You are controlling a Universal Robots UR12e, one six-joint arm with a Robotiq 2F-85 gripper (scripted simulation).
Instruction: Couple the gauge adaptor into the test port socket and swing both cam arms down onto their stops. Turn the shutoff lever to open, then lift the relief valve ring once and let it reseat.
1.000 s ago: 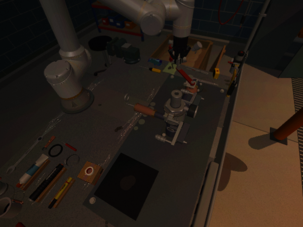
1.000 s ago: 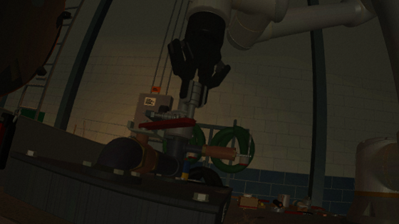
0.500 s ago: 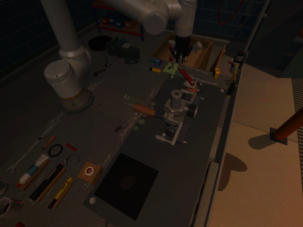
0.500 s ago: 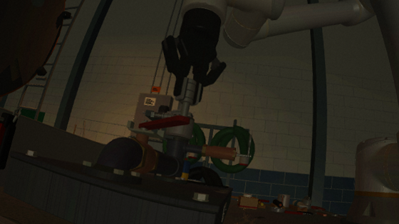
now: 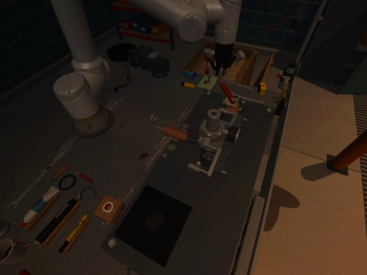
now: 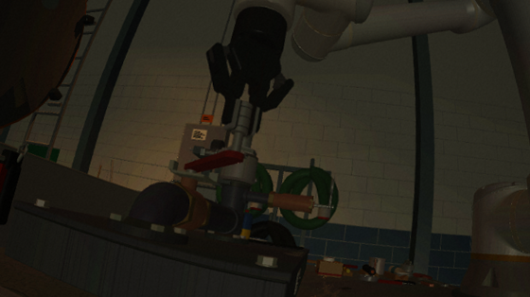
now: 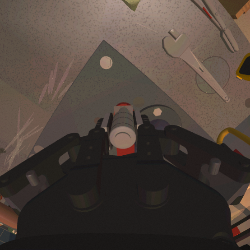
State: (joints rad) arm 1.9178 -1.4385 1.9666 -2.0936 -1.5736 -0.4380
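The red shutoff lever (image 5: 226, 92) has a grey ribbed grip (image 7: 122, 130) at its end. My gripper (image 7: 123, 137) is closed on that grip, at the far end of the fixture plate. The lever slants up from its valve hub (image 5: 231, 104) toward the gripper (image 5: 218, 72). In front of the hub stands the test port assembly with the grey gauge adaptor (image 5: 213, 119) seated upright in the socket. Both cam arms (image 5: 214, 161) lie low beside the socket. A dial gauge (image 5: 234, 134) faces right. The copper relief valve (image 5: 175, 133) sticks out to the left, ending in a ring (image 5: 154, 117).
A wooden crate (image 5: 228, 63) stands behind the gripper, with a bench vise (image 5: 152, 62) to its left. A wrench (image 7: 193, 63) and pliers (image 7: 219, 25) lie on the bench past the plate corner. The arm's base (image 5: 86, 100) stands on the left. Hand tools (image 5: 53, 207) lie front left.
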